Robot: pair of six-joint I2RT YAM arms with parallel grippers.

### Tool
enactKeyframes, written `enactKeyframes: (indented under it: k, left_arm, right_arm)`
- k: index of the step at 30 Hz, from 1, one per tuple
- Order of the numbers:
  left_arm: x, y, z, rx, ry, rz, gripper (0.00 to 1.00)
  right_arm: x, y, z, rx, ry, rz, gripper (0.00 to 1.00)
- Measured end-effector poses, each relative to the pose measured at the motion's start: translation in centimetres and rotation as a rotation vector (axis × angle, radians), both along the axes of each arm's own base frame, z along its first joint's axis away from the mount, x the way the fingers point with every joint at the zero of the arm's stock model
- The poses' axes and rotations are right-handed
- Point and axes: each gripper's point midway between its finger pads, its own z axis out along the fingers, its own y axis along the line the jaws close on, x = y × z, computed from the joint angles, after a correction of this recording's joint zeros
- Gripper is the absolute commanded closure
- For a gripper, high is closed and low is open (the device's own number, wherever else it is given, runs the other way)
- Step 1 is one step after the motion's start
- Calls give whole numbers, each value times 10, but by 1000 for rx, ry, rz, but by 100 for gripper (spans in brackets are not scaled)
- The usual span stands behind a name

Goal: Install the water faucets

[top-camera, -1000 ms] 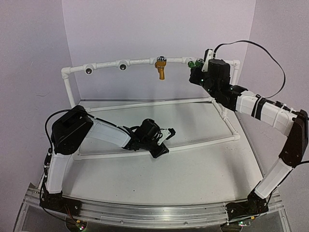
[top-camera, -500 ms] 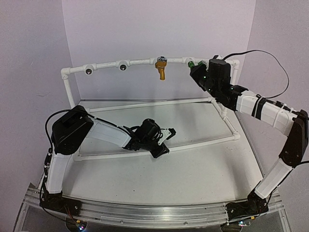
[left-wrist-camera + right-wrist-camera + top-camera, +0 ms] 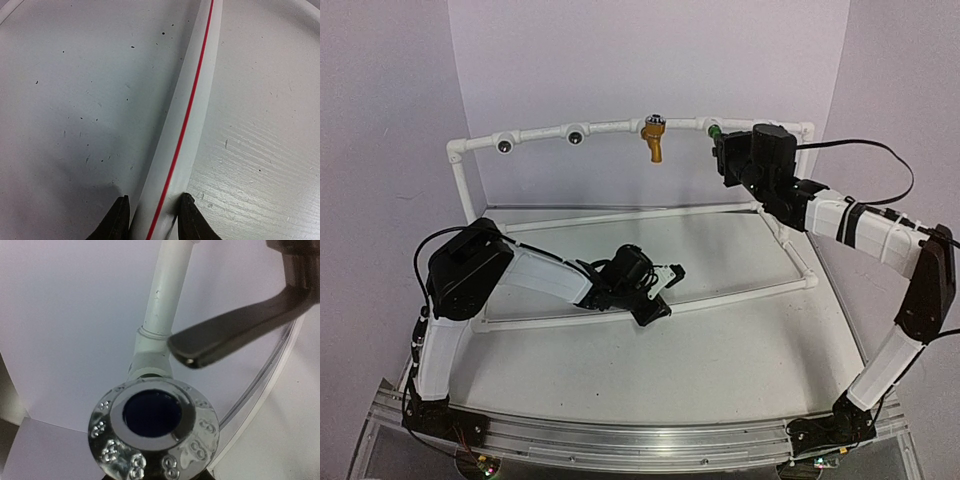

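Observation:
A white pipe frame (image 3: 620, 127) carries the water faucets on its upper rail. The mustard-yellow faucet (image 3: 653, 141) hangs from the rail's middle. A green faucet (image 3: 713, 130) sits further right, mostly hidden behind my right gripper (image 3: 722, 150), which is shut on it. In the right wrist view its silver cap (image 3: 152, 432) with a dark centre fills the space above my right gripper (image 3: 152, 476), and the pipe (image 3: 167, 295) rises behind it. My left gripper (image 3: 152, 220) is shut on the frame's red-striped front pipe (image 3: 185, 125), low on the table (image 3: 720, 360).
Two open silver-centred sockets (image 3: 505, 146) (image 3: 576, 137) sit on the rail's left half. A dark grey bar (image 3: 235, 332) crosses the upper right of the right wrist view. The right arm's black cable (image 3: 880, 160) loops beside the frame's right post. Walls close in behind and at the sides.
My right wrist has turned at the green faucet, and its cable has swung lower. The left arm and the yellow faucet have not moved.

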Motion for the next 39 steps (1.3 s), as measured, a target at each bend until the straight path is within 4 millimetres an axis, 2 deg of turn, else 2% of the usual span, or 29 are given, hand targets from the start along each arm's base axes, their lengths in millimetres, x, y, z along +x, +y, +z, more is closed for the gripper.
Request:
enactKeyframes:
  k: [17, 22, 25, 29, 39]
  left_arm:
    - [0, -1, 1, 9, -7, 5, 88]
    - [-1, -1, 0, 16, -11, 8, 88]
    - [-1, -1, 0, 19, -12, 10, 88]
    - [-2, -1, -1, 24, -10, 8, 88]
    - [-26, -14, -3, 30, 13, -31, 88]
  right_arm:
    - [4, 3, 1, 529, 41, 24, 99]
    - [0, 2, 1, 579, 56, 33, 85]
    - [-3, 0, 1, 574, 54, 37, 79]
    - [-7, -2, -1, 554, 51, 39, 66]
    - [-10, -8, -28, 420, 80, 0, 9]
